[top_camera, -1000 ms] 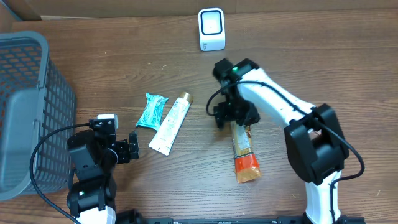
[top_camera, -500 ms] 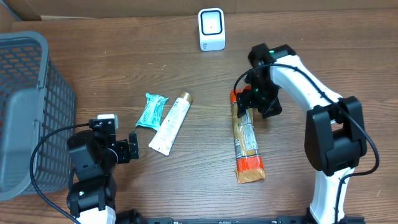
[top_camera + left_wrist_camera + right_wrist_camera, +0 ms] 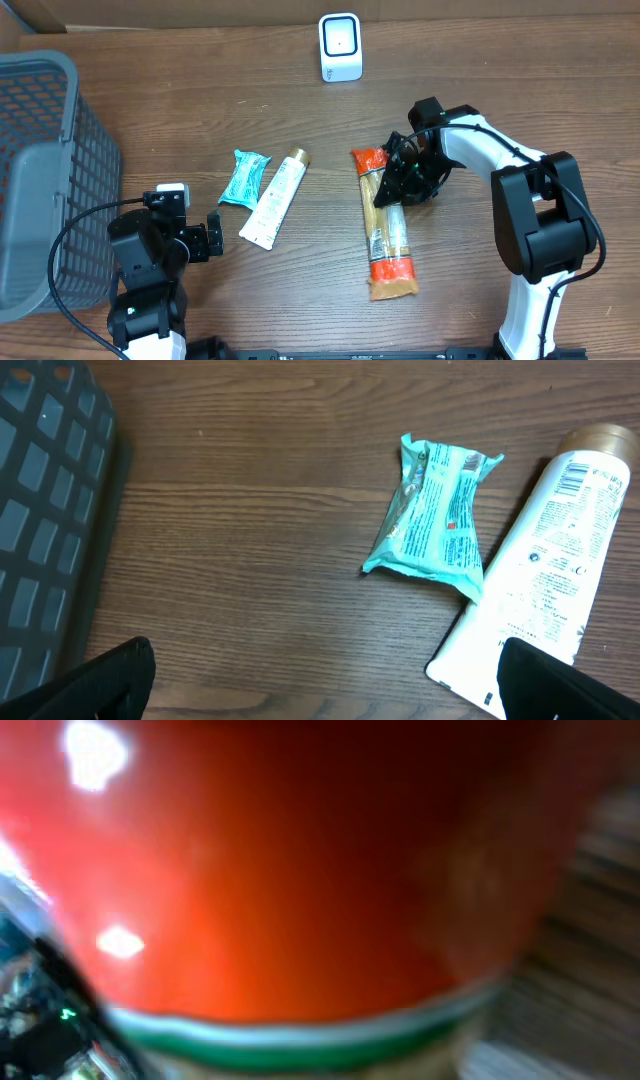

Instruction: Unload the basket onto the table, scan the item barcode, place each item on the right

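Long orange-and-tan plastic snack package [image 3: 385,235] lies flat on brown wooden table [image 3: 500,100], right of centre, orange end toward white barcode scanner [image 3: 340,47], well apart from it. Right gripper [image 3: 395,185] sits over package's upper part, against its right edge; wrist view is a blurred orange surface [image 3: 300,870], so a grip cannot be told. Left gripper [image 3: 212,240] spread wide, holding nothing, near teal foil pouch [image 3: 244,177] and white tube [image 3: 276,199]. Grey mesh basket [image 3: 40,150] at far left.

Table layout, left to right.
The basket [image 3: 40,170] sits at the table's [image 3: 520,90] left edge. A small packet [image 3: 245,177] and a tube [image 3: 275,198] lie side by side mid-table, with a long packet [image 3: 385,225] to their right. The scanner [image 3: 340,46] stands behind them at the far edge.
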`<control>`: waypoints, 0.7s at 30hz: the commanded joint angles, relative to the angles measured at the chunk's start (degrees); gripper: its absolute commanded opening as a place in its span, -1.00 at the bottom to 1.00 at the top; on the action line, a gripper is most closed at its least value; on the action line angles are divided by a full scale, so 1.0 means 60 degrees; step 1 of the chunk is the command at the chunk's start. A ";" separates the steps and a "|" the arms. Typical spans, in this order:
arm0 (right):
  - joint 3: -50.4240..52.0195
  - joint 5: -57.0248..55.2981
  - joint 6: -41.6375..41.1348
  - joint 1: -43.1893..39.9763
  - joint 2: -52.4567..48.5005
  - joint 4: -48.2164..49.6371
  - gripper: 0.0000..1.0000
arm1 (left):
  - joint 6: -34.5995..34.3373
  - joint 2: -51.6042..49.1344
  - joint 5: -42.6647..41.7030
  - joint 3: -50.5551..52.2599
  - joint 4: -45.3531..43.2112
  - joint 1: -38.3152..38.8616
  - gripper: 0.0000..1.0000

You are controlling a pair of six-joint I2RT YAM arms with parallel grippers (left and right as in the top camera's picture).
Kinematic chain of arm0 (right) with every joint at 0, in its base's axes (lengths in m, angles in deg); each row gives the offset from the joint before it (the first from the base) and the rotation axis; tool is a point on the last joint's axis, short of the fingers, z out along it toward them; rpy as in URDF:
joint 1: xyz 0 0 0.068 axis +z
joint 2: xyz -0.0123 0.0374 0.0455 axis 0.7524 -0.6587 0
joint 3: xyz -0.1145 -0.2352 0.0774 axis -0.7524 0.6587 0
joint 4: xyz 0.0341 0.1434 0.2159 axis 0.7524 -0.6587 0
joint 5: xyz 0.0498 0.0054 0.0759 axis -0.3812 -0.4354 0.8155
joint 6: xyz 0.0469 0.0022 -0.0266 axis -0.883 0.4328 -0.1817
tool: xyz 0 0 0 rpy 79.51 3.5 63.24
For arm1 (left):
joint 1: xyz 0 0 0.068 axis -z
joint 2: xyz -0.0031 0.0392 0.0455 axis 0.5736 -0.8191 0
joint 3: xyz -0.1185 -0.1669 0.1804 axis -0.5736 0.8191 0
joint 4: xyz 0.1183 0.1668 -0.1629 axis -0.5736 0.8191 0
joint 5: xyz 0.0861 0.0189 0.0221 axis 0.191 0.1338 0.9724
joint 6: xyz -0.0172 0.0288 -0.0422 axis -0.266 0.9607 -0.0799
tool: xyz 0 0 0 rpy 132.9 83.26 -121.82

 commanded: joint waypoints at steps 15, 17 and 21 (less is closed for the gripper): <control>-0.2874 -0.5501 -0.3523 0.1082 0.0652 -0.3038 -0.93 | 0.0182 -0.0022 -0.0138 0.0022 -0.0033 -0.0051 1.00; -0.3031 -0.7278 -0.4776 0.1588 0.0641 -0.3493 -0.93 | 0.0182 -0.0022 -0.0138 0.0022 -0.0033 -0.0051 1.00; -0.3024 -0.9340 -0.5992 0.2339 0.0182 -0.4240 -0.93 | 0.0182 -0.0022 -0.0138 0.0022 -0.0033 -0.0051 0.99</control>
